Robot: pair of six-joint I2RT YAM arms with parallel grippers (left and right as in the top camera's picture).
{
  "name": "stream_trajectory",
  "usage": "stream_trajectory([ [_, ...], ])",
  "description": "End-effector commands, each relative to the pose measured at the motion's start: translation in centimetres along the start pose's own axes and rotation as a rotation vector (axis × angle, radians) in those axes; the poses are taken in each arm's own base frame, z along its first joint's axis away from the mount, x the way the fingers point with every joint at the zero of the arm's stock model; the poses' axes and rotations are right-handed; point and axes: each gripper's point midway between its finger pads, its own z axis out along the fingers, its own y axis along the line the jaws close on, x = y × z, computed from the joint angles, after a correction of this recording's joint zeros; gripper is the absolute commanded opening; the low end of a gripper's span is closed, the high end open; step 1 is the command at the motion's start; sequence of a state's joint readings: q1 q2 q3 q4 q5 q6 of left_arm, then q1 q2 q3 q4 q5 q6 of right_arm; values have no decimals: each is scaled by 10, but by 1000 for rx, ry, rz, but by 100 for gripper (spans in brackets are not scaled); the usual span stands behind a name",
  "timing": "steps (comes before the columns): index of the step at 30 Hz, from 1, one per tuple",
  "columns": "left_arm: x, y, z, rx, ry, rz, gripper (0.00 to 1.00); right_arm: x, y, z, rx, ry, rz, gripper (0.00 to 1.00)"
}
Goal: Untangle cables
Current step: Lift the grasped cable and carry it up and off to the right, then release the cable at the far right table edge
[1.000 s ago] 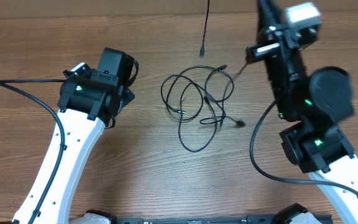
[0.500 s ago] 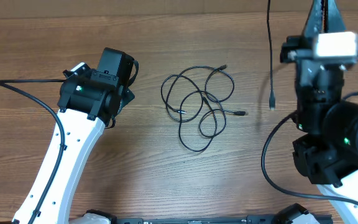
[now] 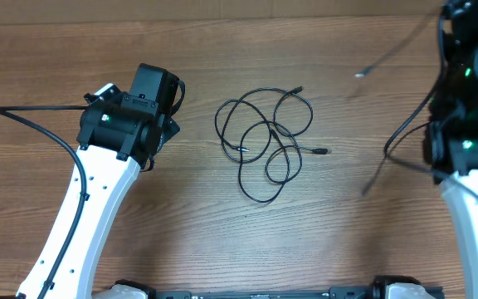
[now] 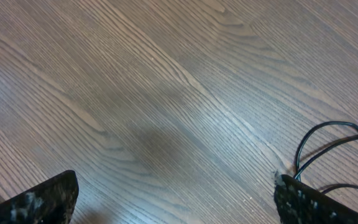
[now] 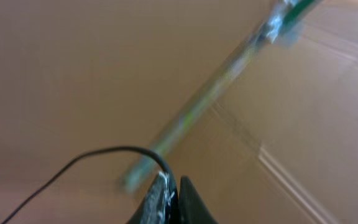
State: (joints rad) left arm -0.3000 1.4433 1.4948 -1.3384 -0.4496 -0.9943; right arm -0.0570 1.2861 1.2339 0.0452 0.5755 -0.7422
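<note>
We're pinching one light, limp cable (image 5: 104, 150) in the closed right tool (image 5: 174, 188); the left tool (image 4: 176, 180) is gaping empty beside the tangle (image 3: 270, 133), and we're favouring its plug end (image 3: 323, 151).

Reads plain black on the cables (image 3: 265, 148), against a warm brown tabletop (image 3: 189, 237) streaked with darker wood grain. Shows white along the left arm (image 3: 81, 208), black at its wrist, with one small green light (image 3: 106, 119). Speckles pale over black on the left pincer (image 4: 176, 186). Glows green in spots on the black right arm (image 3: 459, 141). Stays black on the right pincer (image 5: 173, 190) and its thin cable (image 5: 117, 148), before blurred tan crossed by a green streak (image 5: 229, 81).
</note>
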Motion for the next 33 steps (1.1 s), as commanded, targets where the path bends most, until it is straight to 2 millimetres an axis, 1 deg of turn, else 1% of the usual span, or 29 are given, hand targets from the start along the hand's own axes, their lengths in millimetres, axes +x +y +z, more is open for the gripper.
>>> stream_trajectory([
  [1,-7,2,-4,0,-27,-5,100,79,-33,32,125,224,252,4],
  [3,-7,2,-4,0,-27,-5,100,131,-47,41,203,345,448,4],
  [4,-7,2,-4,0,-27,-5,100,149,-51,43,226,388,523,4],
  [5,-7,2,-4,0,-27,-5,100,174,-54,44,238,444,618,4],
  [6,-7,2,-4,0,-27,-5,100,192,-53,45,226,486,692,4],
  [9,-7,2,-4,0,-27,-5,100,234,-50,48,144,580,922,4],
  [12,-7,2,-4,0,-27,-5,100,261,-56,49,81,620,1111,4],
  [14,-7,2,-4,0,-27,-5,100,273,-66,47,78,627,1191,4],
  [17,-7,2,-4,0,-27,-5,100,287,-88,42,110,622,1266,4],
  [18,-7,2,-4,0,-27,-5,99,296,-100,38,135,622,1283,4],
  [21,-7,2,-4,0,-27,-5,100,313,-124,29,217,618,1349,4],
  [22,-7,2,-4,0,-27,-5,100,321,-138,24,263,604,1423,4],
  [24,-7,2,-4,0,-27,-5,100,322,-152,22,253,557,1500,4],
  [27,-7,2,-4,0,-27,-5,100,309,-180,22,168,427,1606,4],
  [29,-7,2,-4,0,-27,-5,100,298,-206,18,117,315,1637,4],
  [31,-7,2,-4,0,-27,-5,100,295,-226,11,119,252,1658,4],
  [33,-7,2,-4,0,-27,-5,100,295,-231,7,121,240,1666,4],
])
